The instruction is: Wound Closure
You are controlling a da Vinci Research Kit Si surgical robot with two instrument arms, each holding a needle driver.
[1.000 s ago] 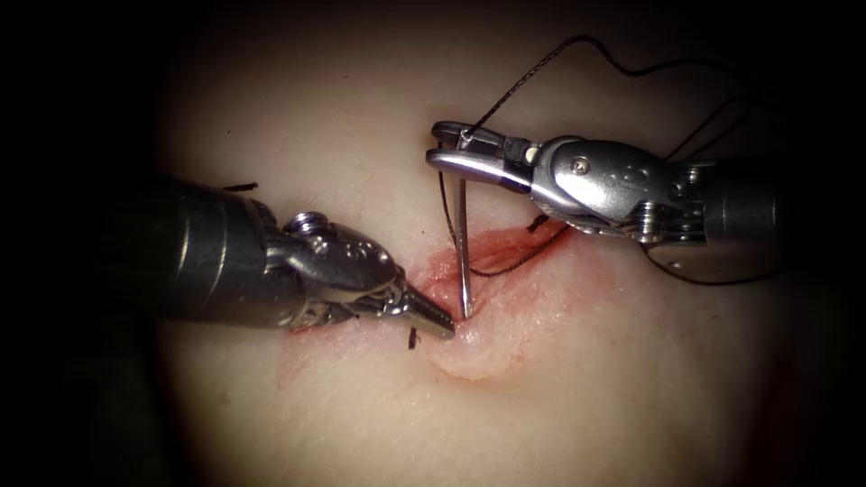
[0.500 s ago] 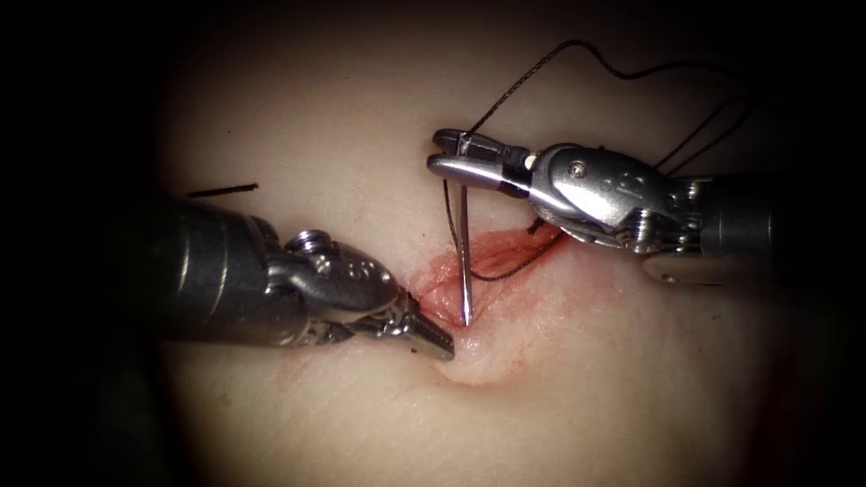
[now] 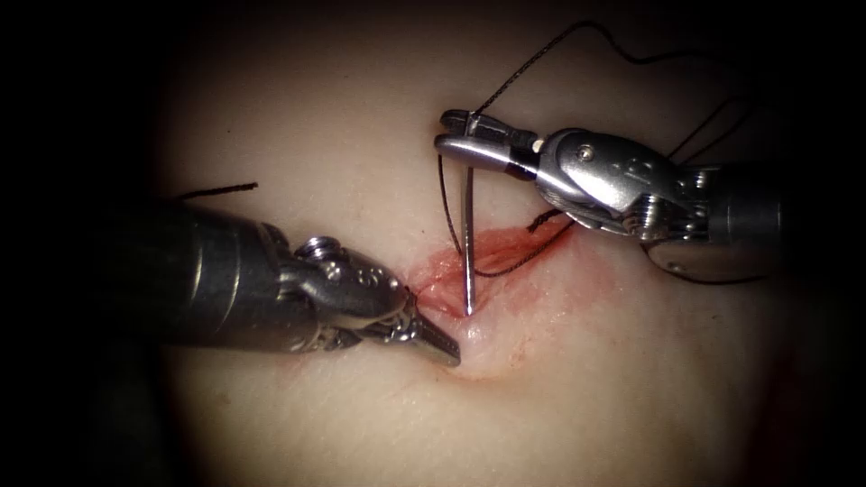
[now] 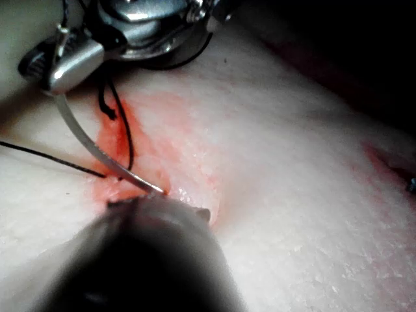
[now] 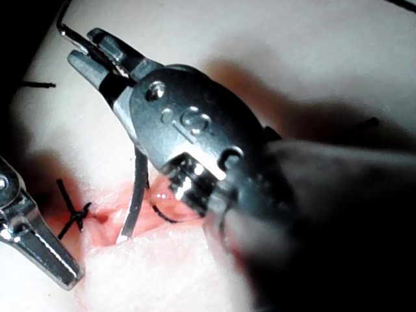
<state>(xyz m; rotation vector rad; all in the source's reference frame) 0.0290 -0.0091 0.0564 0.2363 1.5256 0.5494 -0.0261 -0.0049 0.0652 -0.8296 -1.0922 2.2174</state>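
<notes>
The right gripper (image 3: 465,144), upper centre, clamps the curved needle (image 3: 468,243) near its thread end, tip at the cut (image 3: 469,284) mid-frame; the left gripper (image 3: 433,338), closed and empty, presses tissue (image 3: 361,108) nearby, so a slipping grasp risks tearing the edge.

right tool (image 3: 460,142): right of the cut (image 3: 478,266), jaws clamped on needle (image 3: 468,243) near its thread end
needle: hangs from right tool down to the cut, tip at the tissue (image 3: 361,108), seemingly just touching
left tool (image 3: 431,338): left of the cut, closed tip resting on tissue beside needle tip
thread (image 3: 532,68): runs from right tool back toward the tissue's far right edge
</notes>
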